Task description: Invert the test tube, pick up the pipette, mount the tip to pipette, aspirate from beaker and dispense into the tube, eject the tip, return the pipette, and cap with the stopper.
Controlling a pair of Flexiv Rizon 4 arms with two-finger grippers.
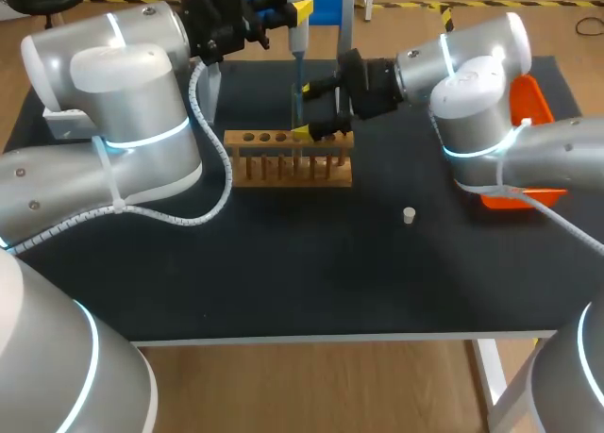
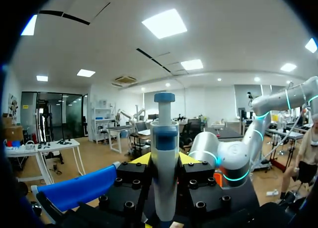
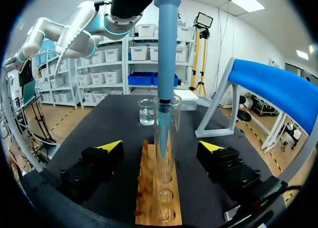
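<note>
My left gripper (image 2: 164, 161) is closed on the barrel of the pipette (image 2: 164, 133) and holds it upright, its blue tip (image 3: 164, 131) lowered inside the test tube (image 3: 175, 138) that stands in the wooden rack (image 1: 293, 161). My right gripper (image 3: 161, 147) is spread wide, one finger on each side of the tube and clear of the glass. The stopper (image 1: 409, 215) lies apart on the table (image 1: 283, 263)

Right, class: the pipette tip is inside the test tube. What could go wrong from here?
The tip of the pipette sits inside the test tube; sideways drift of the left end effector could lever the glass.
The right end effector stands open either side of the tube, not touching, so only the rack steadies it if the tip drags.
</note>
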